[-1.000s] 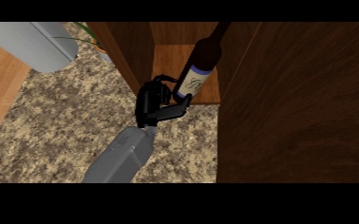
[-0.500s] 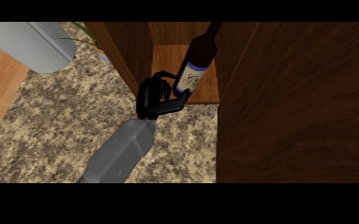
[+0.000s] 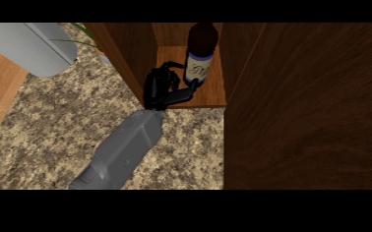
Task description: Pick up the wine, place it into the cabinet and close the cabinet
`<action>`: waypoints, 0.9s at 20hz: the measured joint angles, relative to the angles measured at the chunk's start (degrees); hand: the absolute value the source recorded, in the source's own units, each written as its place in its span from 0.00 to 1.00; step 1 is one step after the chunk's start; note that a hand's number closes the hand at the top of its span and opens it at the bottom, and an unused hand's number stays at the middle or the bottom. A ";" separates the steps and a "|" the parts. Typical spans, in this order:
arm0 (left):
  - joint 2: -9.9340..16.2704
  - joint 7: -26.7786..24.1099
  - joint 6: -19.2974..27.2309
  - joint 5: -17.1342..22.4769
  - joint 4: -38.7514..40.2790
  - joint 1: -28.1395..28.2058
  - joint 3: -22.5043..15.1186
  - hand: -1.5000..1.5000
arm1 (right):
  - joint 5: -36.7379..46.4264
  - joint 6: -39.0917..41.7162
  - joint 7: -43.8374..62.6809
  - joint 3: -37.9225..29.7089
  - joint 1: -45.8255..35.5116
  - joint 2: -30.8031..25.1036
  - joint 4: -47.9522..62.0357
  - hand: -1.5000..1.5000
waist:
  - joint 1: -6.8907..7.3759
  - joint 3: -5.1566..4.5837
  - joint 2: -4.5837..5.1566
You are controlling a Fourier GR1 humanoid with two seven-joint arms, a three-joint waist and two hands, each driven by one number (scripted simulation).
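Note:
The wine bottle (image 3: 201, 46), dark with a white label, is held nearly upright over the wooden shelf (image 3: 210, 96) inside the open cabinet. My right hand (image 3: 161, 89) is at the shelf's front left, just left of the bottle's lower part. Its fingers and thumb curl round the bottle at the label. The grey forearm (image 3: 123, 150) runs down to the lower left. My left hand does not show.
The cabinet's open dark door (image 3: 298, 108) fills the right side, close to the bottle. The cabinet's left wall (image 3: 127, 54) stands beside my hand. A large grey rounded object (image 3: 36, 46) and green leaves (image 3: 87, 37) sit at the upper left on the speckled counter (image 3: 65, 118).
The bottle has gone from tilted to nearly upright and moved deeper over the shelf. My right hand has followed it forward, still curled at its label.

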 measured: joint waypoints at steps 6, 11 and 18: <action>0.00 0.78 -0.54 1.89 3.69 -4.49 0.70 1.00 | 0.65 0.84 -1.92 -0.14 0.12 -0.02 1.61 0.00 | -0.02 0.01 0.02; 0.00 1.91 -0.46 2.27 8.93 -7.90 1.57 1.00 | 1.39 0.80 -2.20 0.65 0.25 0.32 1.02 0.00 | -0.46 0.01 0.17; 0.01 1.70 -1.13 2.88 14.09 -9.46 2.31 1.00 | 0.31 -0.06 -0.03 0.89 -1.64 0.01 0.73 0.00 | -1.11 -0.02 0.43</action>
